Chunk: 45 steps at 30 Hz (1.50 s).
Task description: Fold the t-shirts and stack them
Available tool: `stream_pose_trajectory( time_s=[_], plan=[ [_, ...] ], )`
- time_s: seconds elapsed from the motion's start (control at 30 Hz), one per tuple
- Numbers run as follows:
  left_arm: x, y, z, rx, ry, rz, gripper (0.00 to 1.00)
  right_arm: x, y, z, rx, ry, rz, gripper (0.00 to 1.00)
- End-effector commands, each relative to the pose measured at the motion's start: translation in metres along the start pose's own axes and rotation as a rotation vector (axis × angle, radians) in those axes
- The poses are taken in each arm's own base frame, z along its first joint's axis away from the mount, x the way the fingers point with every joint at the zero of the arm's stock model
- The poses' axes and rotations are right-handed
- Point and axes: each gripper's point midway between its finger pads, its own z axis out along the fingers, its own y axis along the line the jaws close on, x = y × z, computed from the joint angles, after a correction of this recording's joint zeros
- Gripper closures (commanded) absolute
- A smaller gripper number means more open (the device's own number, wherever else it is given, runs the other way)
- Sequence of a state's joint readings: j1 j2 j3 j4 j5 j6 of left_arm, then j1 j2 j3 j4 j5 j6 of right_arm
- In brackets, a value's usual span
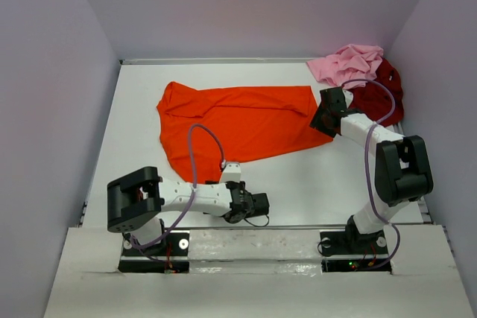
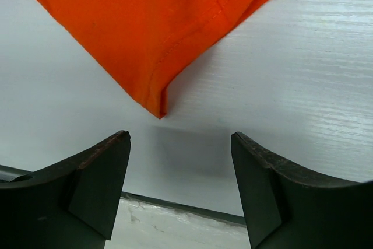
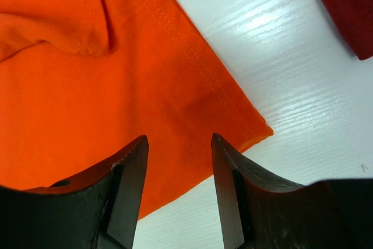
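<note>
Orange shirt [image 1: 238, 121] lies with its long axis left-right, one corner just ahead of the left claw [image 2: 180, 138], another beneath the right claw [image 3: 179, 138], both claws apart and empty.

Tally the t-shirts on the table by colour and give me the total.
orange t-shirt: 1
pink t-shirt: 1
dark red t-shirt: 1
Total: 3
</note>
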<state>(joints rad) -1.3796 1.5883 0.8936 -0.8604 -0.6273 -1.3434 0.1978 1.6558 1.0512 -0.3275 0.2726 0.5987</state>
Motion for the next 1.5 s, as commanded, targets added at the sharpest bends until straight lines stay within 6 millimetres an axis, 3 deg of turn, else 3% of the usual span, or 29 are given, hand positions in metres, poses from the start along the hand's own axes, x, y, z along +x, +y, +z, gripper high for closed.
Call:
stream_pose_trajectory(
  time_s=[0.0,0.2,0.37,0.5,0.67,0.97,1.07,1.1,1.2,1.23,1.27,1.33,1.47],
  plan=[
    [-0.013,0.027,-0.004,-0.083,-0.067,0.003,0.19,-0.018,0.01,-0.001,-0.021,-0.068,0.013,0.47],
    [-0.014,0.05,-0.008,-0.128,-0.077,0.02,0.19,-0.024,0.012,-0.008,-0.034,-0.091,0.021,0.47],
    [-0.01,0.048,-0.001,-0.14,-0.079,0.031,0.19,-0.025,0.015,-0.01,-0.051,-0.088,0.024,0.47],
    [0.0,0.041,0.015,-0.175,-0.079,0.068,0.19,-0.024,0.018,-0.009,-0.063,-0.078,0.025,0.47],
    [-0.015,0.044,0.018,-0.232,-0.121,0.076,0.19,-0.024,0.022,-0.011,-0.082,-0.071,0.023,0.48],
    [-0.022,0.04,0.029,-0.216,-0.107,0.078,0.24,-0.027,0.024,-0.014,-0.096,-0.078,0.017,0.48],
    [-0.022,0.038,0.03,-0.218,-0.106,0.08,0.38,-0.027,0.024,-0.014,-0.094,-0.078,0.015,0.48],
    [-0.022,0.038,0.03,-0.218,-0.106,0.089,0.52,-0.026,0.022,-0.013,-0.088,-0.078,0.015,0.48],
    [-0.021,0.034,0.031,-0.203,-0.103,0.094,0.67,-0.024,0.021,-0.011,-0.079,-0.074,0.009,0.48],
    [-0.021,0.033,0.031,-0.198,-0.099,0.105,0.82,-0.024,0.017,-0.009,-0.06,-0.076,-0.003,0.49],
    [-0.021,0.031,0.032,-0.193,-0.099,0.104,0.84,-0.023,0.014,-0.008,-0.044,-0.075,-0.01,0.49],
    [-0.021,0.028,0.031,-0.179,-0.096,0.119,1.0,-0.023,0.002,-0.007,0.024,-0.069,-0.02,0.47],
    [-0.023,0.028,0.031,-0.167,-0.099,0.127,1.0,-0.027,-0.014,-0.017,0.099,-0.097,0.009,0.43]
  ],
)
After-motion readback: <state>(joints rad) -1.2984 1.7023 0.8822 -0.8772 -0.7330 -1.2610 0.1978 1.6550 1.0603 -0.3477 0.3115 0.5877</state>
